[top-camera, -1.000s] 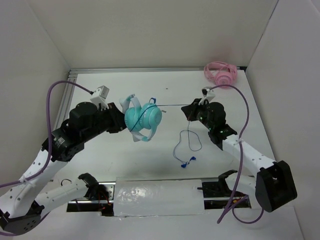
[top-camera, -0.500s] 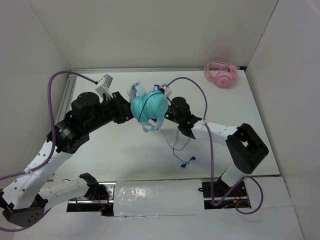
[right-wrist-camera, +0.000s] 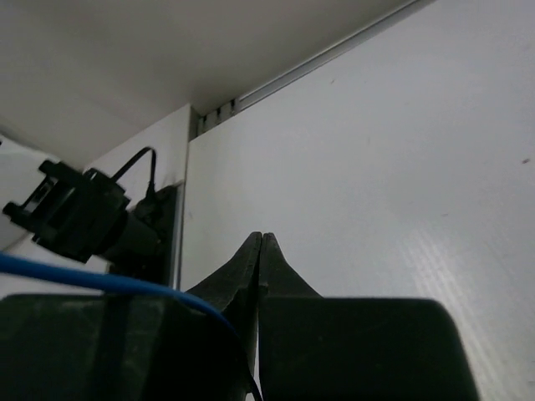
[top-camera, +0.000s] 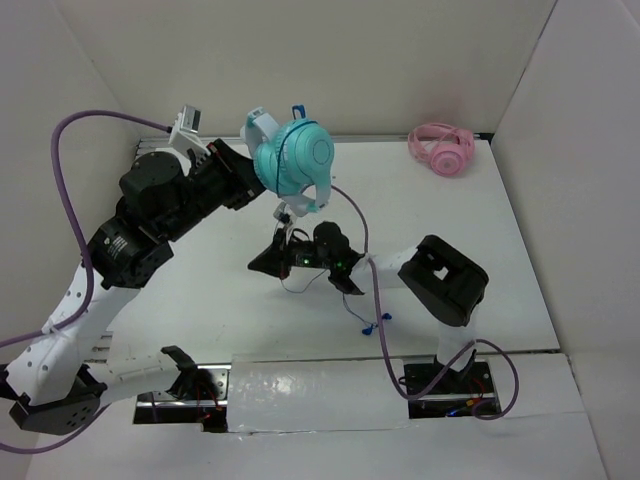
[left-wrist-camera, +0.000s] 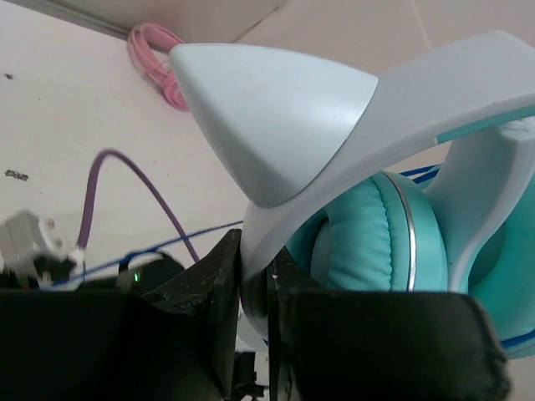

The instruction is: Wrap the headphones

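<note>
My left gripper is shut on the pale headband of the teal headphones and holds them high above the table near the back wall. The teal ear cushion fills the left wrist view beside my left gripper. The thin blue cable drops from the headphones to my right gripper, which sits low beneath them and points left. In the right wrist view my right gripper has its jaws pressed together, with the blue cable running in between them. The blue plug lies on the table.
Pink headphones lie at the back right corner and also show in the left wrist view. White walls close the back and both sides. A metal rail runs along the table's left edge. Purple arm cables loop near both arms.
My left arm has lifted the headphones up and toward the back wall. My right gripper has swept from their right side to underneath them and leftward, carrying the cable.
</note>
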Tool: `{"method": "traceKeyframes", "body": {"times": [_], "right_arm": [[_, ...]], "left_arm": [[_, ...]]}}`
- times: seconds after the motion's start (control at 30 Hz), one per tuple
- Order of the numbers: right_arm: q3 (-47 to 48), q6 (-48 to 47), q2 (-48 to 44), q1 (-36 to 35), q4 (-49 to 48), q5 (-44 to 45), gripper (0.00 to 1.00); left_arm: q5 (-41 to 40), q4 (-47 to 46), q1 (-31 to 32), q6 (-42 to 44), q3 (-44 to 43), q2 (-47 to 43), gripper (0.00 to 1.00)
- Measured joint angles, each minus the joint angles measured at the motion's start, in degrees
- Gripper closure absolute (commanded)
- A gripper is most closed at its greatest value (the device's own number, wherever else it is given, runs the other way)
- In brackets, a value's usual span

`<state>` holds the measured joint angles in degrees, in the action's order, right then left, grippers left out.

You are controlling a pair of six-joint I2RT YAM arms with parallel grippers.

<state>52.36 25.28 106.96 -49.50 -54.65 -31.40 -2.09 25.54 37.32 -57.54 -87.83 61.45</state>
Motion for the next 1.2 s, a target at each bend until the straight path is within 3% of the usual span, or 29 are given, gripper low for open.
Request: {"method": "traceKeyframes", "body": {"times": [0.17, 0.3, 0.47, 0.57, 0.83, 1.0, 1.2], "right_arm": [[-8.7, -1.2, -2.4, -5.2, -1.9, -1.0, 1.0], [-12.0, -4.4, -6.8, -10.6, 3.6, 1.5, 1.0], [-15.6, -5.8, -19.1, -17.0, 11.9, 7.5, 1.0], [-14.4, -5.6, -26.4, -19.6, 22.4, 15.2, 1.0], [-0.6, 2.1, -36.5, -22.7, 63.1, 41.7, 1.0], [0.5, 10.0, -39.0, -23.6, 80.0, 48.7, 1.0], [1.2, 17.2, -37.3, -25.6, 92.0, 52.8, 1.0]], "left_arm": [[-5.7, 2.0, 0.0, -1.4, -5.2, 5.7, 1.0], [-11.8, 3.1, 0.0, -3.9, -6.1, 10.0, 1.0], [-19.9, 10.2, -0.7, -8.8, -11.0, 18.3, 1.0], [-20.8, 13.7, -3.0, -11.1, -11.9, 22.2, 1.0], [-21.6, 21.4, -12.6, -17.8, -8.7, 24.6, 1.0], [-20.6, 25.0, -19.5, -22.6, -10.0, 27.3, 1.0], [-18.1, 28.0, -23.9, -27.8, -13.1, 32.2, 1.0]]}}
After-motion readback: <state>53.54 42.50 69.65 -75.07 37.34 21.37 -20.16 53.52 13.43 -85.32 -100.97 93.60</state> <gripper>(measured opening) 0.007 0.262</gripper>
